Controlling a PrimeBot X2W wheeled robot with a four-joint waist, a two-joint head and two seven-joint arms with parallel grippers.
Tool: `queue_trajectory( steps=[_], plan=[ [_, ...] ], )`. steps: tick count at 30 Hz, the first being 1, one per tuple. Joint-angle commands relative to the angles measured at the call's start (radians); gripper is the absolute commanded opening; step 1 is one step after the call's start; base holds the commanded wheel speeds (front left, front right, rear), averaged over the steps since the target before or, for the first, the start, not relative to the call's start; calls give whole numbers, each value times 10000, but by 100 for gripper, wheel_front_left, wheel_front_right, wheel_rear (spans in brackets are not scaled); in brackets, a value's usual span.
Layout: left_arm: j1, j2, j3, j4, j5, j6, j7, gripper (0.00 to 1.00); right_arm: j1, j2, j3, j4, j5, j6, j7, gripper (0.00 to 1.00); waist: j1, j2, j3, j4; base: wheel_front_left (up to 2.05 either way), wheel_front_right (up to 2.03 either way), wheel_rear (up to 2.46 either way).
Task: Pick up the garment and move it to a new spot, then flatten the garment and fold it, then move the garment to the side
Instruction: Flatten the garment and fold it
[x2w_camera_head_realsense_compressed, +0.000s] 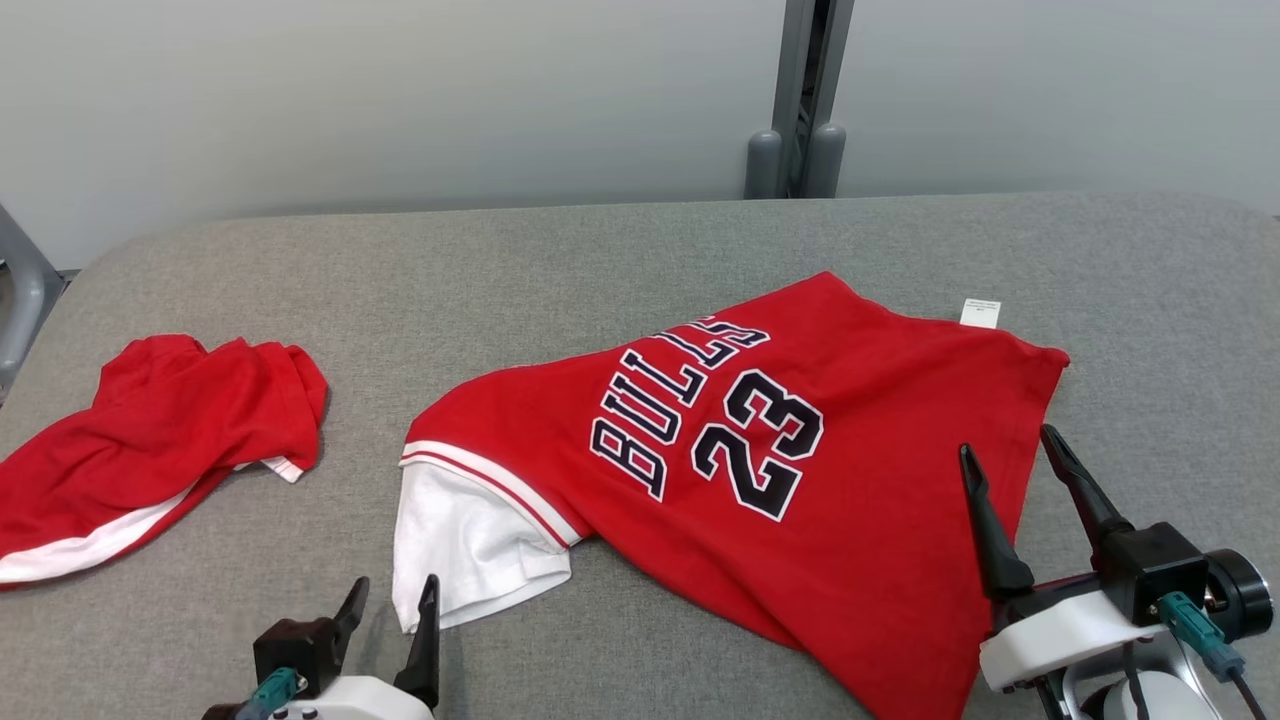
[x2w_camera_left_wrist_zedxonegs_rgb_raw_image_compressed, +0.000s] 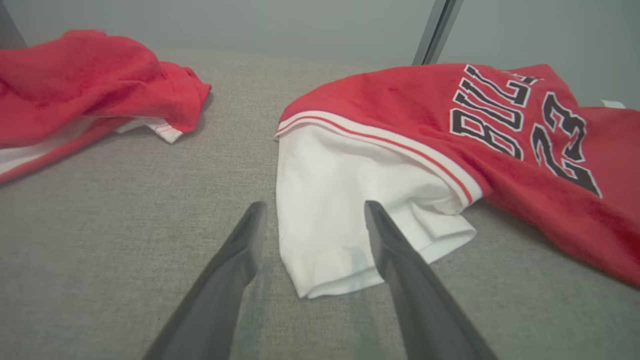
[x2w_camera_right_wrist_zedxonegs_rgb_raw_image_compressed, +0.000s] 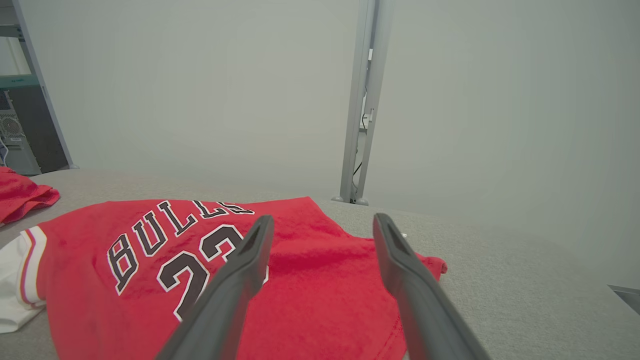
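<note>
The red cloth jersey (x2w_camera_head_realsense_compressed: 860, 520) is laid in the middle of the grey fabric bench (x2w_camera_head_realsense_compressed: 600, 260). The left claw (x2w_camera_head_realsense_compressed: 396, 582) is held open at its white sleeve (x2w_camera_head_realsense_compressed: 470, 540), the right claw (x2w_camera_head_realsense_compressed: 1006, 440) open over its right edge.

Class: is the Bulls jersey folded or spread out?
Spread out: the jersey lies open on the grey surface, lettering mostly showing, white sleeve sticking out.

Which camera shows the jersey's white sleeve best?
Left wrist view: the white sleeve lies large and whole just ahead of the open left gripper. The head view shows it smaller, at the jersey's near left corner; the right wrist view catches a sliver at its left edge.
</note>
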Motion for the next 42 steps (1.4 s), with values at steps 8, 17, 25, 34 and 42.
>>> queue_trajectory(
  steps=[8,17,25,34,42],
  plan=[
    [-228,-32,82,977,-247,248,14,100,23,-57,-29,11,63,-7,-20,100,0,0,51,-146,0,0,0],
    [-668,-128,250,1897,-656,133,-21,100,-38,-57,-45,-20,-21,-7,-18,100,0,0,133,-315,0,0,0],
    [-939,-211,216,2349,-1051,-252,3,0,110,-58,-223,-25,-80,-7,-18,100,0,0,208,-403,0,0,0],
    [-1025,-80,479,1260,-1138,-445,-16,0,532,-51,-317,104,499,-7,-18,100,0,0,195,-405,0,0,0],
    [-642,-96,744,-698,-909,-208,-18,0,1661,-54,714,207,2527,-5,588,100,0,0,270,-465,0,0,0]
  ],
)
